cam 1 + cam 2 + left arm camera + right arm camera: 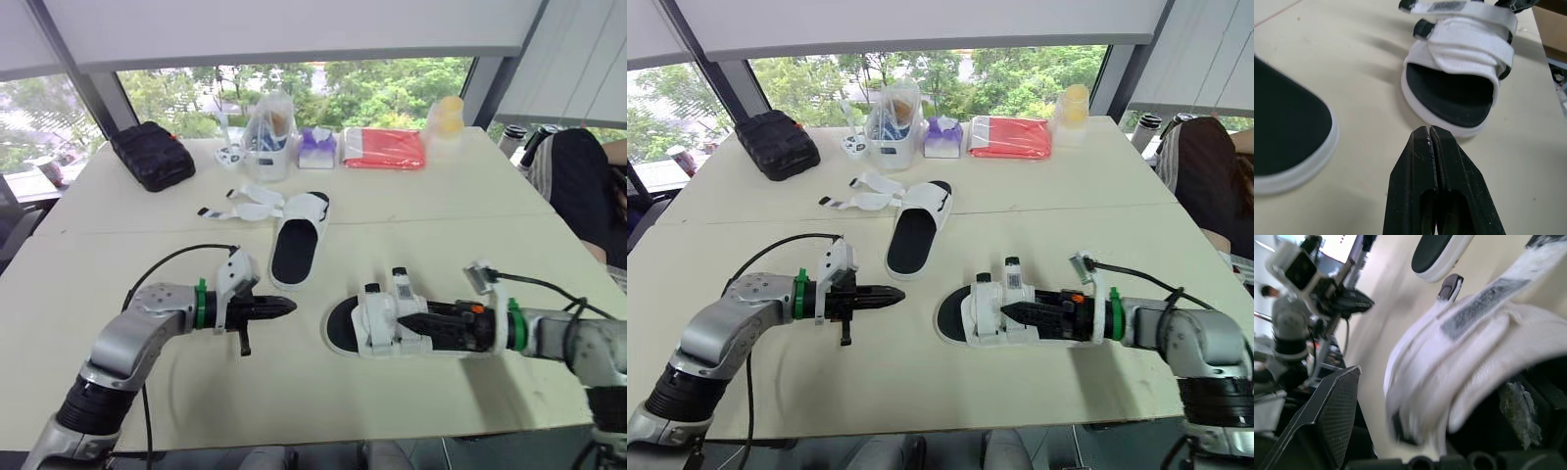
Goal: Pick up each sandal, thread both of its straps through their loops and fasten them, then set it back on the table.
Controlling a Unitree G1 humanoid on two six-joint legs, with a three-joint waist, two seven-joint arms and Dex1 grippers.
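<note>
Left of the near sandal (pixel 377 323), just apart from its open end: left gripper (pixel 291 306), fingers pressed together, empty. Beyond that sandal on the worktop (pixel 470 206): second sandal (pixel 299 245), straps loose. At the near sandal's straps, from the right: right gripper (pixel 402 320), fingers parted about the strapping, no firm hold evident. Judged mid-grasp. To follow: gripping the strapping, lifting the sandal.

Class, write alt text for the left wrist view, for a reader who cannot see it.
The left hand, fingers pressed shut, points at a white-strapped sandal on a cream table. Part of a second sandal lies beside it.
</note>
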